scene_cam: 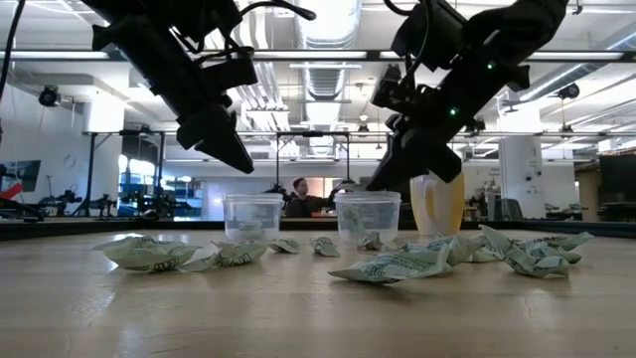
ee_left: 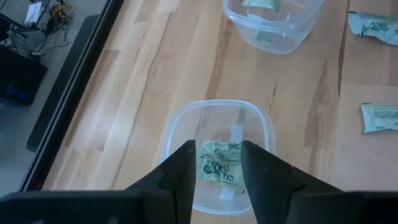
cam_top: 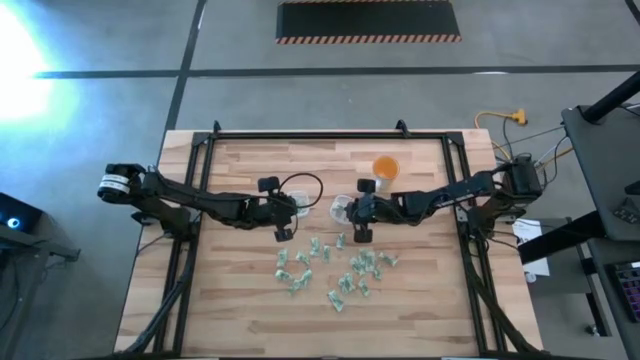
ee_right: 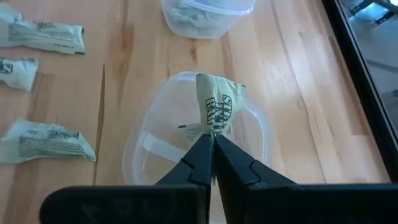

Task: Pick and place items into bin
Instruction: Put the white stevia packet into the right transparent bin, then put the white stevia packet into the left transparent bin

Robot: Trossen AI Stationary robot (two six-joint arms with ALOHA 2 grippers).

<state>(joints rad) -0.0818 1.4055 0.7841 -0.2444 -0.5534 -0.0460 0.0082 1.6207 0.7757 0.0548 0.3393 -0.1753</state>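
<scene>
Packets (scene_cam: 397, 265) scattered across the near half of the table (cam_top: 240, 310), awaiting pickup. Beyond them, right gripper (ee_right: 210, 138) pinched tight on one packet (ee_right: 217, 106) above its clear cup (ee_right: 258, 134), poised (apparently) for release; left gripper (ee_left: 217, 165) spread over the neighbouring cup (ee_left: 177, 124), a packet (ee_left: 219, 163) already inside.

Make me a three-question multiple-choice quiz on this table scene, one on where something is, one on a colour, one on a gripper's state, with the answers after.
1. Where does the loose pile of packets lie?
A. inside the orange cup
B. on the wood in front of the two clear cups
C. on the floor

2. What colour is the cup behind the right arm?
A. orange
B. blue
C. black

3. How is the right gripper?
A. wide open and empty
B. out of view
C. shut on a packet over a clear cup

Answers: 1 B, the high view shows them scattered on the table; 2 A, plainly orange from above; 3 C, the right wrist view shows the fingers pinching it.
</scene>
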